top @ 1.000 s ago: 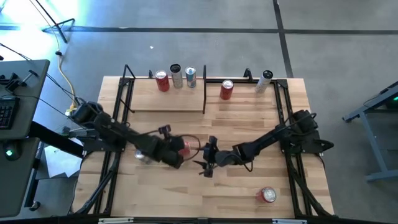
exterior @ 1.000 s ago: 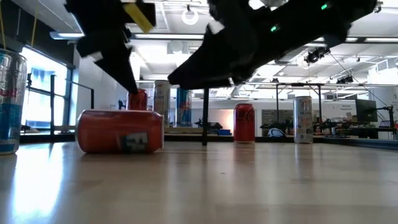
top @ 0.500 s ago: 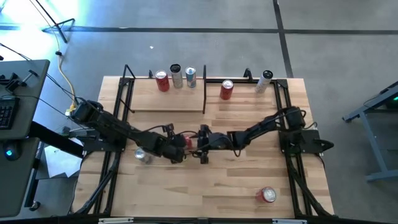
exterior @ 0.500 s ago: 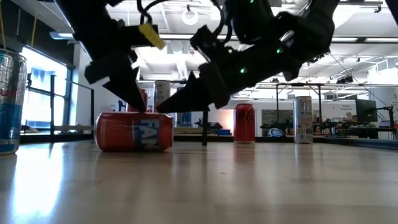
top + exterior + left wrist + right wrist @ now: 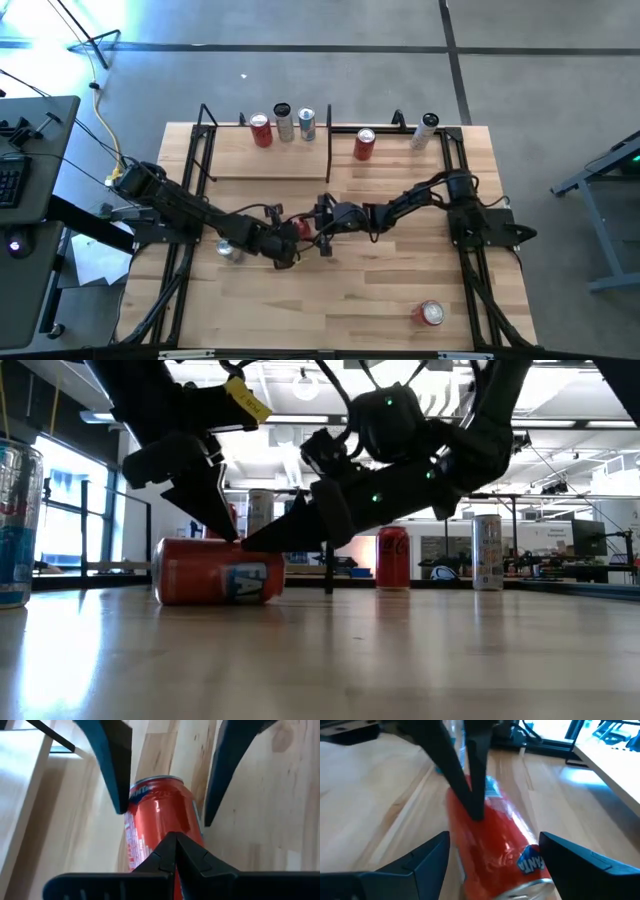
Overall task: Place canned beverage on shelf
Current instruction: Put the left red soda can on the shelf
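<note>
The red can (image 5: pixel 297 228) is lying on its side mid-table, at six o'clock from the shelf (image 5: pixel 268 160). The left gripper (image 5: pixel 287 247), pinched shut, is pressing on it; the right gripper (image 5: pixel 322 234) is straddling its end, spread wide, holding nothing. Probably smooth, rigid, roll-prone: grip across the body.

A glossy red metal can (image 5: pixel 160 825) is seen lying on the smooth, pale wood tabletop (image 5: pixel 400 290) (faintly reflective); matt black fingers (image 5: pixel 415 865) are shown beside it.
</note>
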